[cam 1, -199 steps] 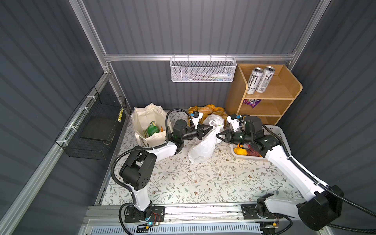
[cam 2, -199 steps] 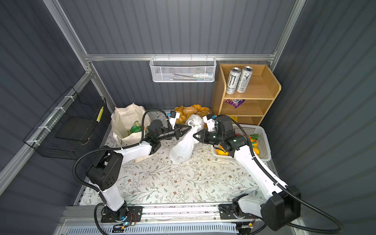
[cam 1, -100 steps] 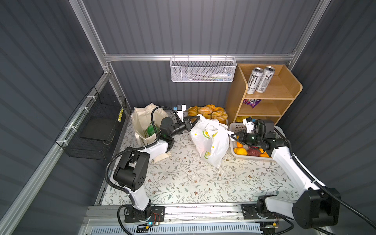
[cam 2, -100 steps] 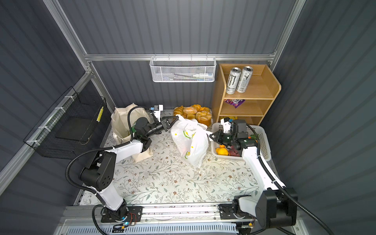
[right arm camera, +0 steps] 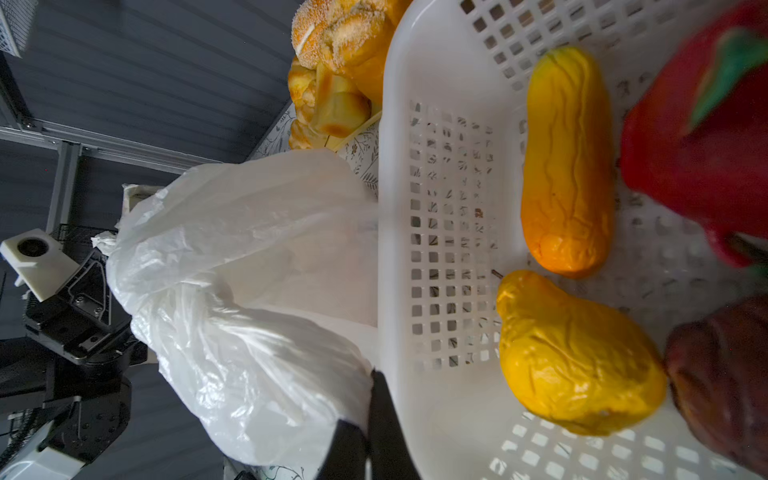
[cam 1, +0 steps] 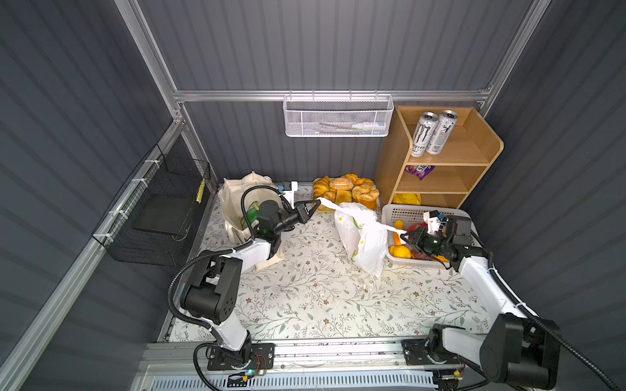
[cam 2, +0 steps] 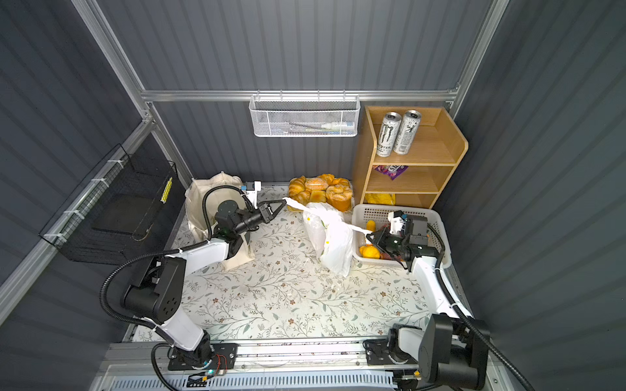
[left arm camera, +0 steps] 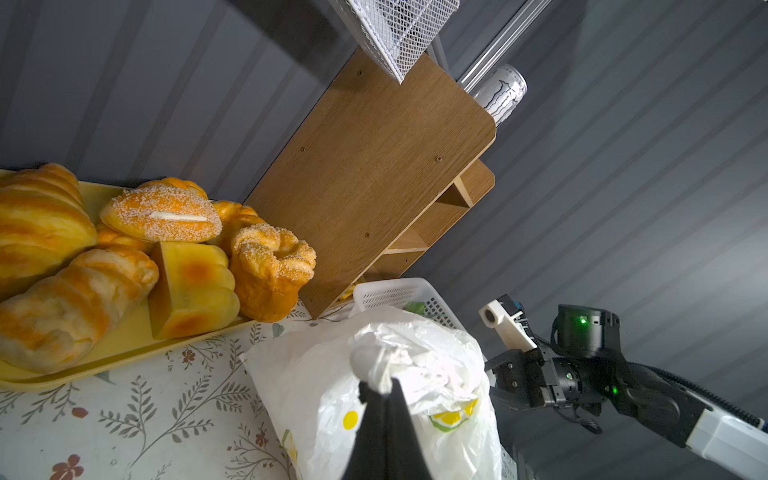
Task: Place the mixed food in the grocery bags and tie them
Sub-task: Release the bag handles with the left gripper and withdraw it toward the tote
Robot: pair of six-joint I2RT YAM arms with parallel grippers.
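The white plastic bag on the desk: left jaws grip one handle, right jaws the other, stretched opposite ways from it (tightening the knot, I judge).

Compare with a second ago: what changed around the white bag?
The left gripper and right gripper pulled apart, each still shut on a handle of the white plastic bag, stretching them; the bag shifted toward the basket. The tote and bread rolls stayed put.

I can pass freely over the bare flowery tablecloth near me, but the crinkly white plastic bag, the white holey plastic basket right beside it and the golden bread rolls crowd the back.
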